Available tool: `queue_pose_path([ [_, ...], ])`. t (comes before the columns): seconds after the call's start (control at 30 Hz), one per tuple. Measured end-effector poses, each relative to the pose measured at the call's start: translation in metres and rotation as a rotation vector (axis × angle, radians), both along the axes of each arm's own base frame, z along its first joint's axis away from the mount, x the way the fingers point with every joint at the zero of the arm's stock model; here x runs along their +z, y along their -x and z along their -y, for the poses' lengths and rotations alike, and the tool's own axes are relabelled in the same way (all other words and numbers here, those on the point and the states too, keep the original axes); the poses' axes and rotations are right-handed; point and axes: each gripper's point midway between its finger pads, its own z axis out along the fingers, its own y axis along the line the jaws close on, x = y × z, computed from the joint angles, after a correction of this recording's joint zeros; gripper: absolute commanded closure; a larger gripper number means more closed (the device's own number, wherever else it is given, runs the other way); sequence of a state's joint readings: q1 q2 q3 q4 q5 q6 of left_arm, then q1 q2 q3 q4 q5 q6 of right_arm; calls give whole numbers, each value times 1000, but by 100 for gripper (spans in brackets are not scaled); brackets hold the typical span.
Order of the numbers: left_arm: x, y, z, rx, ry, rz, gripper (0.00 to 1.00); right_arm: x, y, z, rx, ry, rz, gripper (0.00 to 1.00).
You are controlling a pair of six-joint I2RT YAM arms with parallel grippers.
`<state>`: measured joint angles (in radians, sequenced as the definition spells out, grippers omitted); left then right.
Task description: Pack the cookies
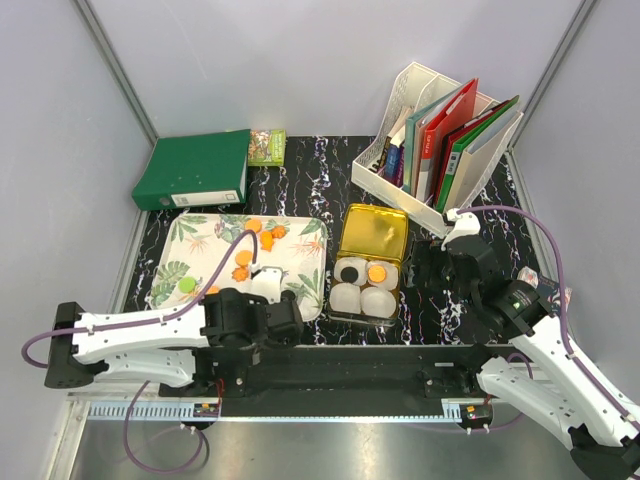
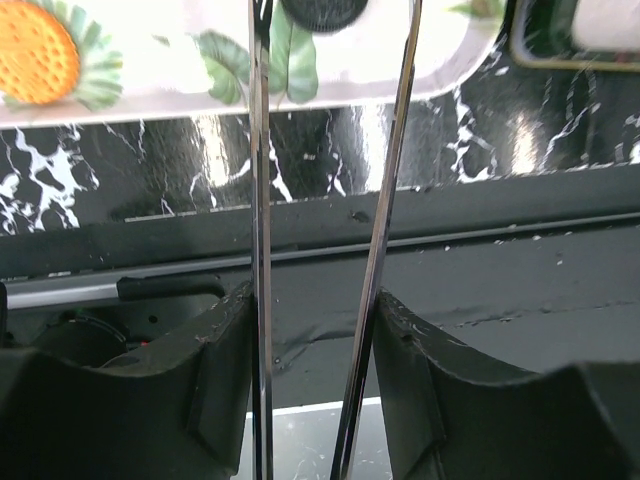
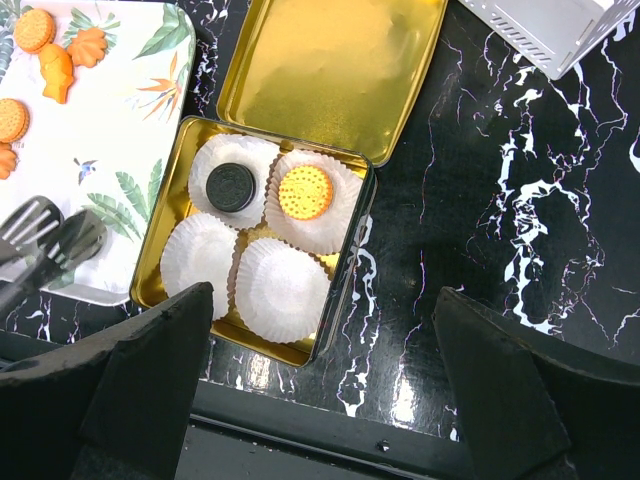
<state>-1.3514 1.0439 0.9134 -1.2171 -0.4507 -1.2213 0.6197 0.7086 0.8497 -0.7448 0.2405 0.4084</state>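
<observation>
Orange cookies (image 1: 268, 238) lie on the floral tray (image 1: 200, 245) at the left; several also show in the right wrist view (image 3: 35, 30). The open gold tin (image 3: 155, 270) holds four white paper cups; one has a black cookie (image 3: 230, 187), one an orange cookie (image 3: 305, 192), and two are empty. My left gripper (image 2: 312, 330) is part open around metal tongs (image 2: 262, 200). Their tips (image 3: 45, 235) reach over the tray's near right corner. A black cookie (image 2: 322, 12) lies between the tong arms; I cannot tell if it is pinched. My right gripper (image 3: 322, 340) is open and empty, just right of the tin.
The tin's lid (image 1: 372, 232) lies open behind it. A green binder (image 1: 193, 170) and a small packet (image 1: 267, 146) sit at the back left. A white file rack (image 1: 440, 140) with books stands at the back right. A green disc (image 1: 187, 285) lies on the tray.
</observation>
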Motion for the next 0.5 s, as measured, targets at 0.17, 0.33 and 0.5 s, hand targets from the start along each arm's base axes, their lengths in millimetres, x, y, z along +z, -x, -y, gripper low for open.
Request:
queue_pose_path([
  [0.17,-13,11,0,-12,-35,-26,51,0,0,0,0,0,0,0],
  [0.33,-17,14,2,-11,-41,-35,57,0,0,0,0,0,0,0],
  [0.5,-17,15,2,-11,-38,-36,64,0,0,0,0,0,-1,0],
])
